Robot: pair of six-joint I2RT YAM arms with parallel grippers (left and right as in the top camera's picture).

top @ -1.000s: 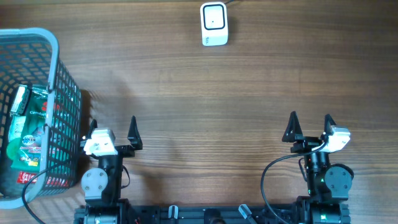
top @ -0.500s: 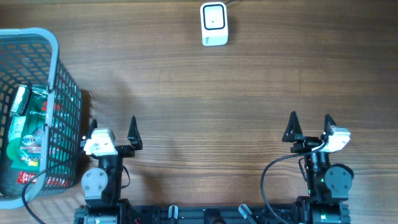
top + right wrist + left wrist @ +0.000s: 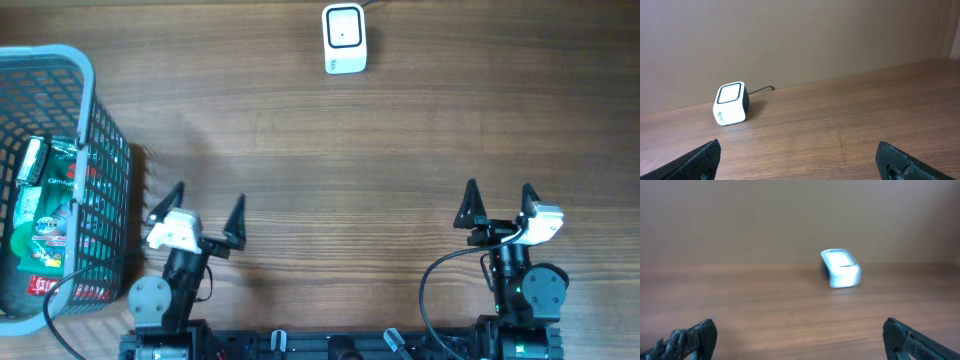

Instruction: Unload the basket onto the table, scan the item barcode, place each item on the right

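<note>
Fingers (image 3: 695,337) first: spread to full width on the left gripper (image 3: 208,195), nothing between the black tips; likewise on the right gripper (image 3: 498,188), wide apart and gripping nothing. Hover at the near edge of the table (image 3: 350,170), both aimed toward the far side, the left one angled slightly to its right. Underneath: brown wood-grain surface, matte, grain running side to side. To the left of the left gripper, near its outer fingertip: grey mesh basket (image 3: 95,110) standing on the tabletop. Inside it, the item (image 3: 45,215), a green printed packet with red at its near end, lying down in the basket behind the mesh wall, apart from every fingertip and well apart from the right gripper. Farther off, by the far edge around the middle: white barcode scanner (image 3: 344,38) with dark sides, standing alone, well apart from both grippers and from the basket, thin cable (image 3: 761,90) trailing off behind it. Beyond the table, in both wrist views: plain tan wall (image 3: 790,35), no detail on it; left wrist view blurred.
</note>
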